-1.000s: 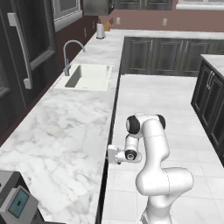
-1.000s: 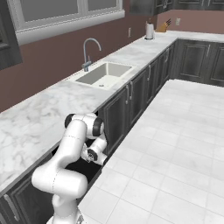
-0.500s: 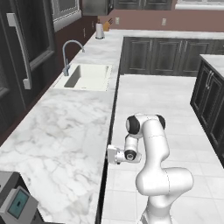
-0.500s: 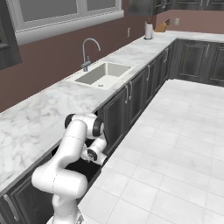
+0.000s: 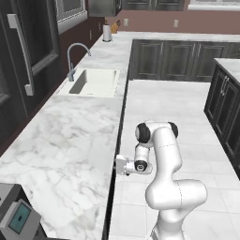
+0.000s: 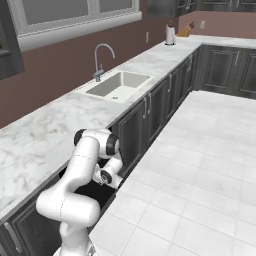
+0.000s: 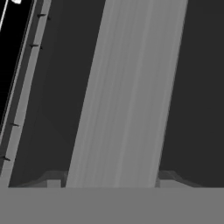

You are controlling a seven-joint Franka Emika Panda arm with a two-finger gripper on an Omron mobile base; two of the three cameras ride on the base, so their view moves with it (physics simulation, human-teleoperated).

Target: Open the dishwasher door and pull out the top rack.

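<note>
Nothing you can see in either base view has shifted since the earlier frames: the arm holds the same folded pose.

The white veined marble countertop (image 5: 61,154) fills the left base view from 7 to 11 o'clock. The white Franka arm (image 5: 164,159) stands at 5 o'clock, its wrist reaching to 9 o'clock under the counter's edge.

The flat black dishwasher door (image 7: 201,87) is upright and closed below that edge. In the hand view it shows as dark panel on both sides of a broad pale grey handle bar (image 7: 127,96), which runs from 12 towards 6 o'clock, leaning slightly. The rack presumably sits behind the door, not yet reachable.

The two-finger gripper (image 5: 119,165) is pressed right up to the bar, with the jaws either side of it. You cannot tell from these pictures whether they have clamped it or stand just clear.

Watch for these:
- The bar looks smooth. If you pull before the grip is firm, the jaws will likely slide off.
- The door probably hinges low, so a straight pull rather than an arc could wrench the grip loose.
- Your base stands close in front, so the falling door may strike it.
</note>
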